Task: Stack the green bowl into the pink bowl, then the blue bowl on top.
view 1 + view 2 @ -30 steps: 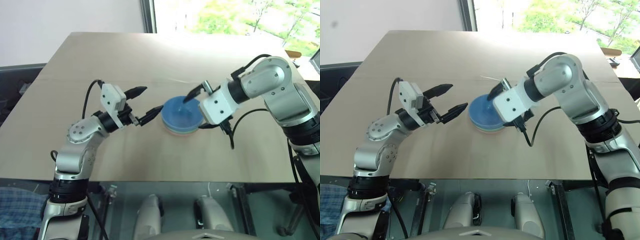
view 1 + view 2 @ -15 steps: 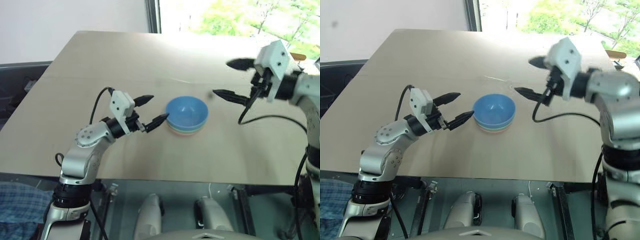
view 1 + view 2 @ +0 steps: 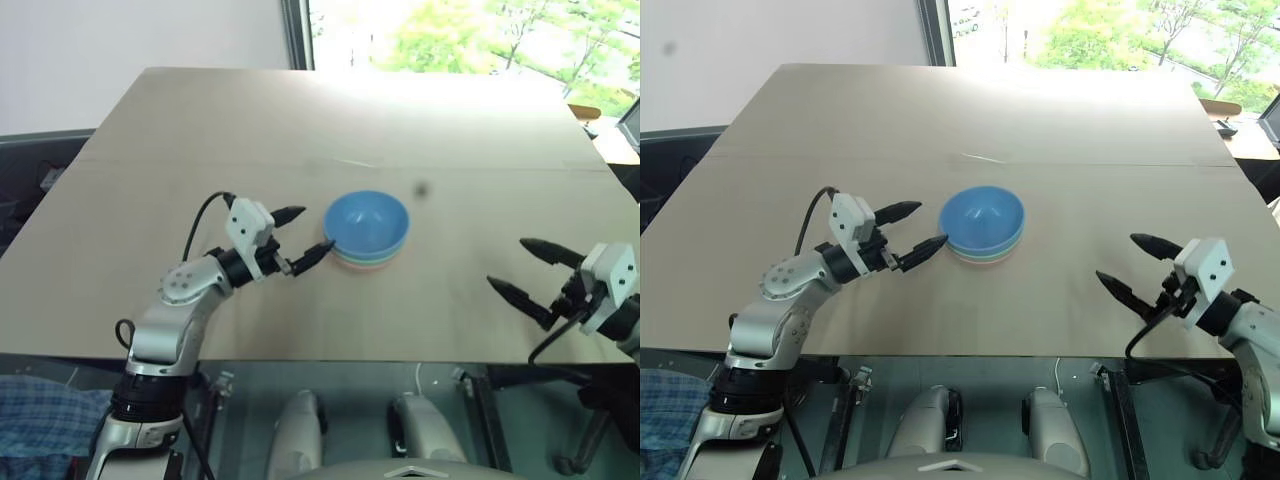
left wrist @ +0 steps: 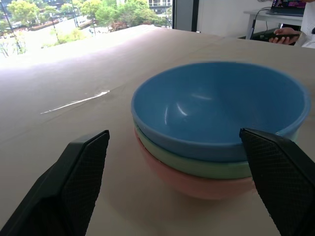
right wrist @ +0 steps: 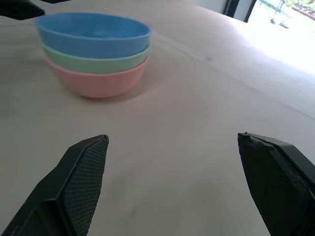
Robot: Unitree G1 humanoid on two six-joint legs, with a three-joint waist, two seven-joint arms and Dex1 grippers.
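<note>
Left gripper (image 3: pixel 297 241) spread wide, empty, level, tips just beside stack's left side. Blue bowl (image 3: pixel 368 220) nested in green bowl (image 4: pixel 197 164), green in pink bowl (image 4: pixel 197 186), mid-table (image 3: pixel 200 130). Right gripper (image 3: pixel 530 272) also spread, empty, well apart, near table's front-right edge. Stack looks done; left arm nearer, likely only needs to back off.

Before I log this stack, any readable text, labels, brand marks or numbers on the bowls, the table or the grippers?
None can be read.
Blue bowl, green bowl, pink bowl: plain, no print.
Table: bare wood, no markings.
Left gripper and right gripper: no legible label on the housings.
Laptop screen in the background: too small to read.
</note>
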